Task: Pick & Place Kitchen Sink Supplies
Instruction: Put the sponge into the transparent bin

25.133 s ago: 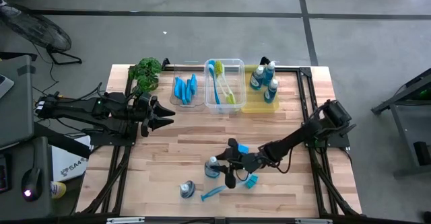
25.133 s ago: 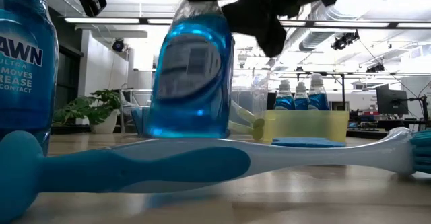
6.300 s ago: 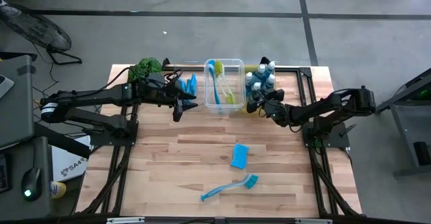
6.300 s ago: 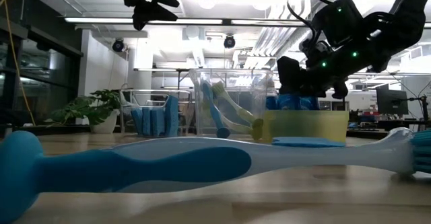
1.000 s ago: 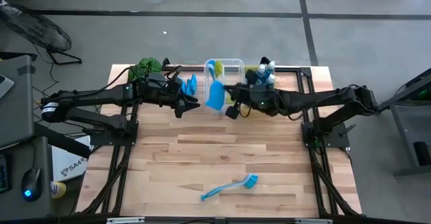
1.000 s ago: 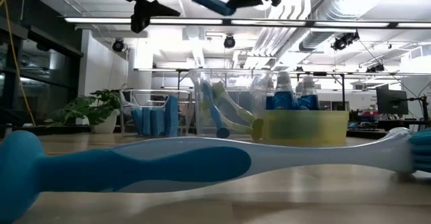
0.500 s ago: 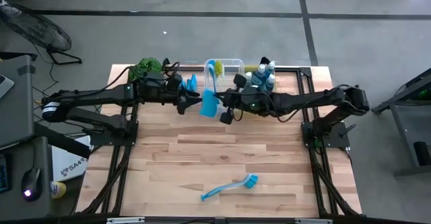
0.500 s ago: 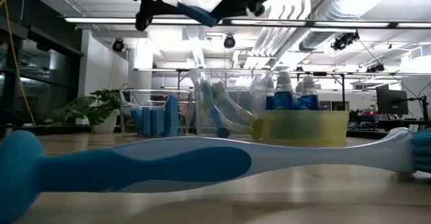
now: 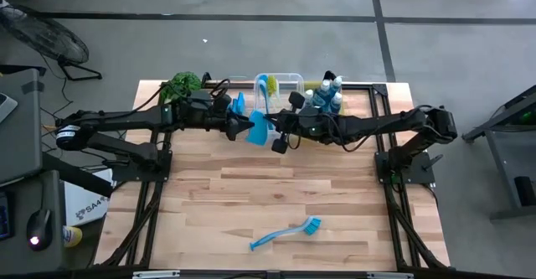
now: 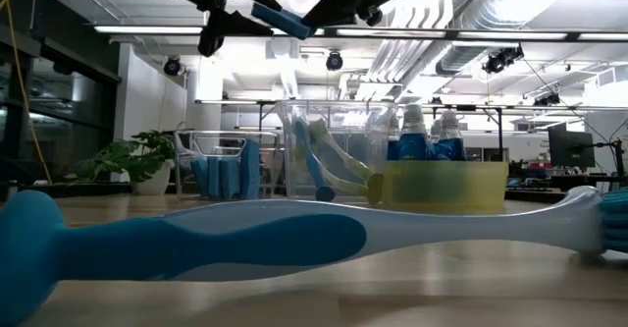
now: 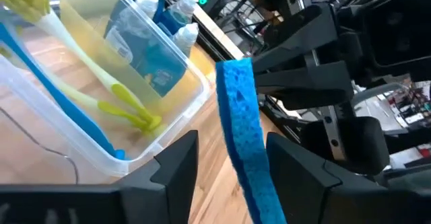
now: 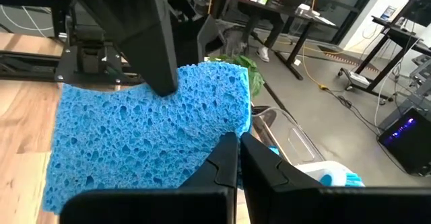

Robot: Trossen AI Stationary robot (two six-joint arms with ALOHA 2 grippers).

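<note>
Over the wooden surface both arms meet above the bins. The clear bin holds brushes, the yellow bin bottles, and a blue dish brush lies alone near the front edge. Between the arms hangs a blue sponge, pinched at one end by the right pincer, whose fingers are clamped tight on it. The left pincer stands part-open, its fingers straddling the sponge's free end without pressing it, as far as I can tell. To hand over cleanly, I'd have the left close squarely on the sponge before the right lets go, then carry it to the upright sponges.
</note>
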